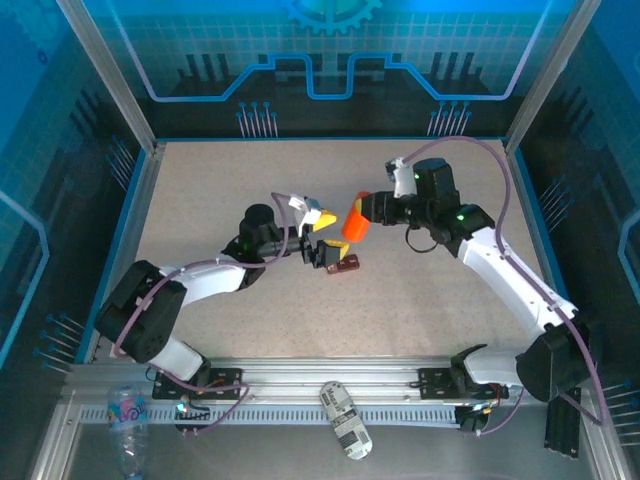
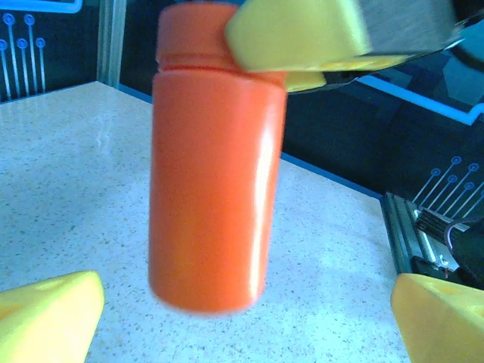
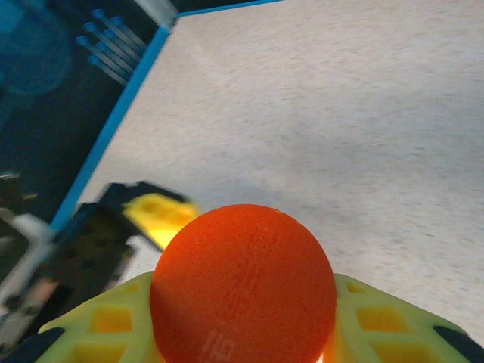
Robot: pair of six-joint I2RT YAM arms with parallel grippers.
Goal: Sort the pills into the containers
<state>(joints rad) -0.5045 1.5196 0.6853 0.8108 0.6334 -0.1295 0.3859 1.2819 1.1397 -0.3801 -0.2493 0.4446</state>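
The right claw (image 3: pixel 246 329) is clamped on the one orange bottle (image 2: pixel 215 174), held off the tabletop (image 1: pixel 250 170) just ahead of the wide-open left claw (image 2: pixel 246 327), so I'd back that claw clear, then tip slowly over the one two-well box (image 1: pixel 343 265) beside it, keeping any pills from scattering.

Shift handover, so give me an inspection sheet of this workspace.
Surface: speckled beige tabletop.
Job's things: orange bottle held above the table; small dark red-brown box on the table close by; pills, nothing seen.
Clutter: plastic water bottle and a labelled canister at the aluminium frame in front.
Hands: right hand shut on the orange bottle's top; left hand open, facing the bottle.
Cables: purple cable along each arm.
Surroundings: blue printed walls.
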